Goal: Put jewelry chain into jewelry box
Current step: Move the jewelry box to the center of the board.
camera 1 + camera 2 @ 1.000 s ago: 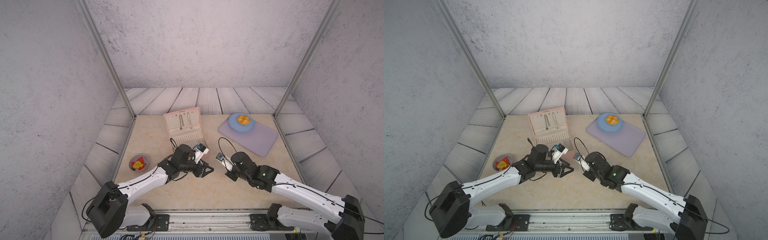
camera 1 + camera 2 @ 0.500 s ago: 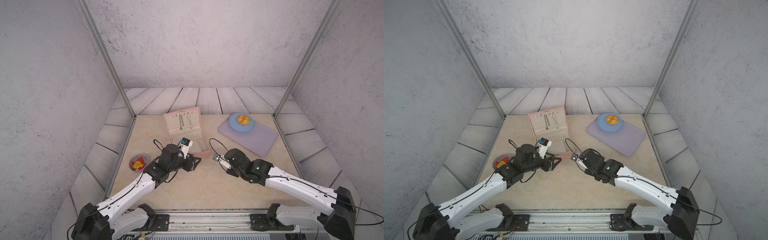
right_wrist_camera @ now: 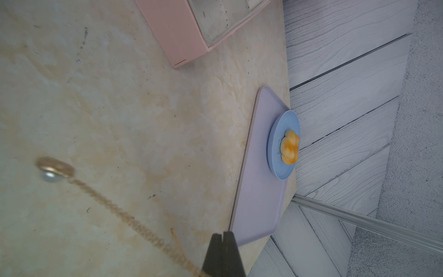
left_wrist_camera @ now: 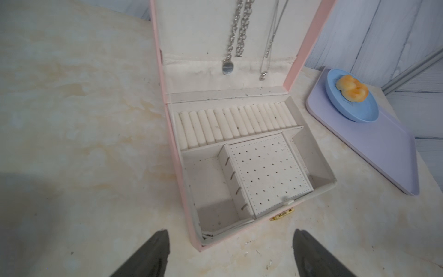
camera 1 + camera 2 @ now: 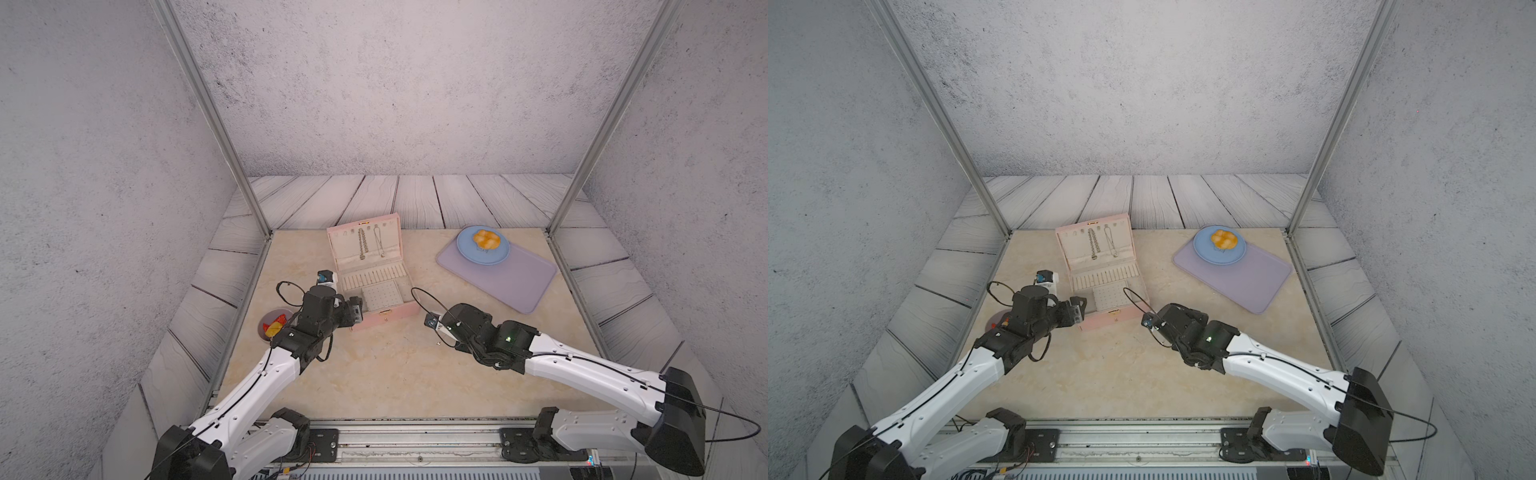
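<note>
The pink jewelry box (image 5: 386,318) (image 5: 1100,322) stands open at the table's middle, cream-lined, lid upright. My left gripper (image 5: 355,309) (image 4: 231,232) is open, hovering empty at the box's front left corner (image 4: 199,242). In the right wrist view my right gripper (image 3: 223,233) is shut, and the fine gold jewelry chain (image 3: 124,215) trails from beside its fingers. The chain ends in a small gold-and-pearl pendant (image 3: 55,169) that hangs over the table. My right arm (image 5: 469,324) is right of the box's front; the box corner (image 3: 177,31) lies ahead of it.
A chunky silver chain (image 4: 237,36) and a thin silver necklace (image 4: 269,48) hang inside the lid. A lilac tray (image 5: 519,282) carrying a blue plate (image 5: 494,255) with a bun (image 5: 485,239) lies at the back right. A small bowl (image 5: 266,332) of coloured bits sits at the left edge.
My left gripper has moved left and away, from the table's middle to the box's front left corner, and its jaws have widened. The right gripper stays shut and has barely shifted.
</note>
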### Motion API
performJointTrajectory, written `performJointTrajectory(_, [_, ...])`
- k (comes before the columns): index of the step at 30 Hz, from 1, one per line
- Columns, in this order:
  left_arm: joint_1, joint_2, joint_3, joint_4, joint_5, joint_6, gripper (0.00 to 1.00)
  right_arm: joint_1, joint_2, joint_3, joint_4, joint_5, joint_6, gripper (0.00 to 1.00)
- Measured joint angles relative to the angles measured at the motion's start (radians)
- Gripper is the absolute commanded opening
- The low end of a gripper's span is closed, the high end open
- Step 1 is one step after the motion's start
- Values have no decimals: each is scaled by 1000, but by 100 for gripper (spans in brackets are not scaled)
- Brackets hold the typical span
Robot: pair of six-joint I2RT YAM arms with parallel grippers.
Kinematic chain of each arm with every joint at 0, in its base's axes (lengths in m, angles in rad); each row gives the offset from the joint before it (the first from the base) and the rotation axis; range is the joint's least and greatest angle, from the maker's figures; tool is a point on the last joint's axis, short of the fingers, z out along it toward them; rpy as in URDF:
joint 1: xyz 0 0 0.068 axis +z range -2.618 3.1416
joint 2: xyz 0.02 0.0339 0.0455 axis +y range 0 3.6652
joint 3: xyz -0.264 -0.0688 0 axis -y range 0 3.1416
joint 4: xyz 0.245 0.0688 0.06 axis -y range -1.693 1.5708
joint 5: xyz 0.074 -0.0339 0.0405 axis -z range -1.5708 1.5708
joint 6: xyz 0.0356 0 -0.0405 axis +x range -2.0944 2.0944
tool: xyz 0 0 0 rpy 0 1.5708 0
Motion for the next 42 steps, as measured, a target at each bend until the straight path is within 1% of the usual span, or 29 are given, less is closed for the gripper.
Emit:
performJointTrajectory(5, [17, 114, 0, 36, -21, -19, 89, 14, 0, 0, 1, 0, 0, 0])
performJointTrajectory(9, [32, 237, 10, 64, -32, -21, 86, 24, -2, 0, 3, 1, 0, 0])
performJointTrajectory(12, [43, 327, 36, 69, -31, -16, 79, 32, -4, 0, 3, 5, 0, 0])
performJointTrajectory(15, [50, 394, 69, 72, -30, -4, 69, 38, -9, -1, 4, 7, 0, 0])
performJointTrajectory(18, [52, 427, 90, 75, -28, 11, 53, 43, -10, -1, 6, 10, 0, 0])
performJointTrajectory(21, [53, 430, 92, 77, -19, 22, 41, 47, -10, -1, 6, 14, 0, 0])
performJointTrajectory(26, [54, 420, 87, 73, 23, 32, 31, 58, -20, -1, 6, 15, 4, 0])
performJointTrajectory(29, [51, 394, 63, 78, 42, 29, 30, 68, -42, -2, 5, 14, 9, 0])
performJointTrajectory(32, [21, 351, 37, 56, 48, 27, 29, 80, -66, -1, 3, 14, 17, 0])
performJointTrajectory(38, [-106, 248, -9, -43, 58, 7, 29, 104, -112, -1, -14, 14, 34, 0])
performJointTrajectory(42, [-190, 208, -37, -59, 77, -10, 28, 117, -137, 0, -46, 14, 47, 0])
